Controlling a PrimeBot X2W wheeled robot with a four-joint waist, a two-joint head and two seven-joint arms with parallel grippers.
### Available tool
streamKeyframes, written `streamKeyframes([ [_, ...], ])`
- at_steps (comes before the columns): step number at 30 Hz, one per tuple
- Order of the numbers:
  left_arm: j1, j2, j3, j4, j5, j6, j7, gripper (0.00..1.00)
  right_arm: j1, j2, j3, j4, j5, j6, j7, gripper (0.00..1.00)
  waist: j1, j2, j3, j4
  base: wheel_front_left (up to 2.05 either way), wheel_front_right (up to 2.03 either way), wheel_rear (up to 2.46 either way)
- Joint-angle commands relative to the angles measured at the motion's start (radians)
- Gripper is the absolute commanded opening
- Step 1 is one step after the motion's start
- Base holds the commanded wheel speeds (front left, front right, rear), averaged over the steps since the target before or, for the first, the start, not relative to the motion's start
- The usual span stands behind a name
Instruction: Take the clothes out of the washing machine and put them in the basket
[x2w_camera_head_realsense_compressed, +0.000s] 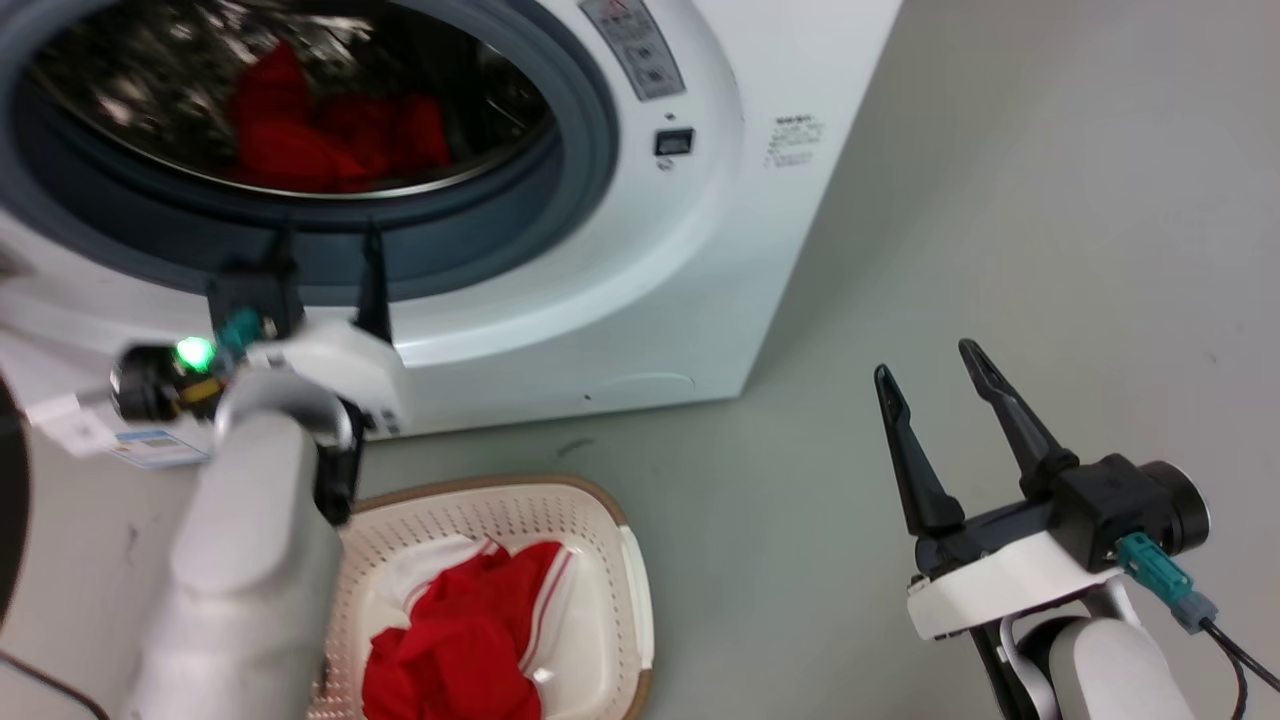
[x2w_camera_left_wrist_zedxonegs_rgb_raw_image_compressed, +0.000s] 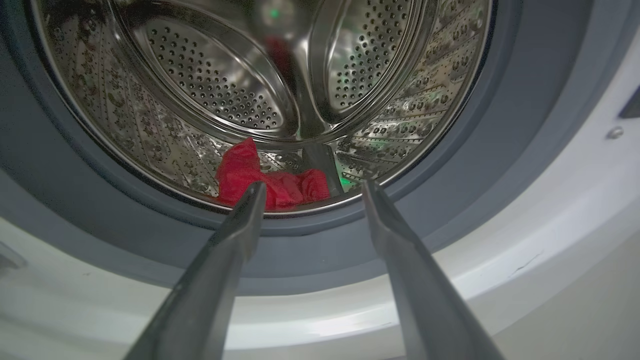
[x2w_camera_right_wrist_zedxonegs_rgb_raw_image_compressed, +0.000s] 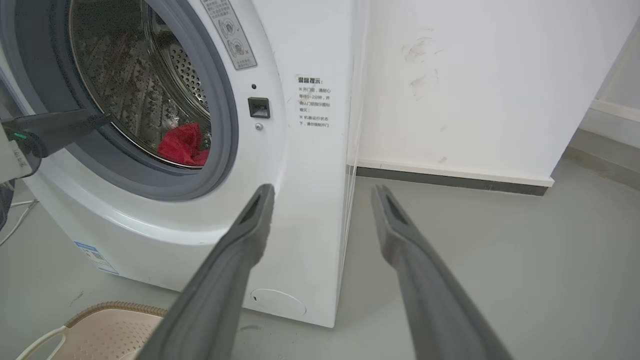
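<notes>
A red garment (x2w_camera_head_realsense_compressed: 330, 135) lies at the bottom of the steel drum of the white washing machine (x2w_camera_head_realsense_compressed: 640, 290); the same red garment (x2w_camera_left_wrist_zedxonegs_rgb_raw_image_compressed: 270, 180) shows between my left fingers in the left wrist view, and again as red cloth (x2w_camera_right_wrist_zedxonegs_rgb_raw_image_compressed: 184, 145) in the right wrist view. My left gripper (x2w_camera_head_realsense_compressed: 328, 240) is open and empty, its tips at the grey door ring, just outside the drum. Below it stands the basket (x2w_camera_head_realsense_compressed: 600, 520), holding red clothes with white stripe trim (x2w_camera_head_realsense_compressed: 470, 630). My right gripper (x2w_camera_head_realsense_compressed: 930, 360) hangs open and empty over the floor, to the right of the machine.
The machine's grey rubber ring (x2w_camera_left_wrist_zedxonegs_rgb_raw_image_compressed: 500, 165) frames the porthole. Grey floor (x2w_camera_head_realsense_compressed: 1050, 250) spreads to the right of the machine. A white wall with a dark skirting (x2w_camera_right_wrist_zedxonegs_rgb_raw_image_compressed: 450, 175) stands behind. The basket's rim (x2w_camera_right_wrist_zedxonegs_rgb_raw_image_compressed: 115, 307) sits by the machine's front.
</notes>
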Motion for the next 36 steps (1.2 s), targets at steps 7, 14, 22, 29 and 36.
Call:
streamKeyframes([
  [7,-0.255,0.11,-0.032,0.176,0.054,-0.022,0.097,1.0,-0.069,0.001,0.028,0.037,0.047,-0.001,-0.05,1.0,0.0001,-0.0001,0.15,-0.1,0.0,0.0,0.0],
  [14,-0.465,0.196,-0.062,0.308,0.092,-0.042,0.231,1.0,-0.131,0.001,0.064,0.081,0.093,-0.001,-0.085,1.0,0.0001,-0.0001,0.24,-0.16,0.0,0.0,0.0],
  [22,-0.633,0.288,-0.1,0.424,0.128,-0.07,0.409,1.0,-0.179,0.001,0.1,0.114,0.144,-0.001,-0.099,1.0,0.0001,-0.0001,0.312,-0.223,0.0,0.0,0.0],
  [29,-0.762,0.374,-0.132,0.498,0.158,-0.086,0.589,1.0,-0.196,0.001,0.12,0.1,0.189,-0.001,-0.099,1.0,0.0001,-0.0001,0.365,-0.276,0.0,0.0,0.0],
  [36,-0.85,0.43,-0.161,0.524,0.178,-0.092,0.764,1.0,-0.19,0.001,0.131,0.089,0.208,-0.001,-0.099,1.0,0.0001,-0.0001,0.4,-0.308,0.0,0.0,0.0],
])
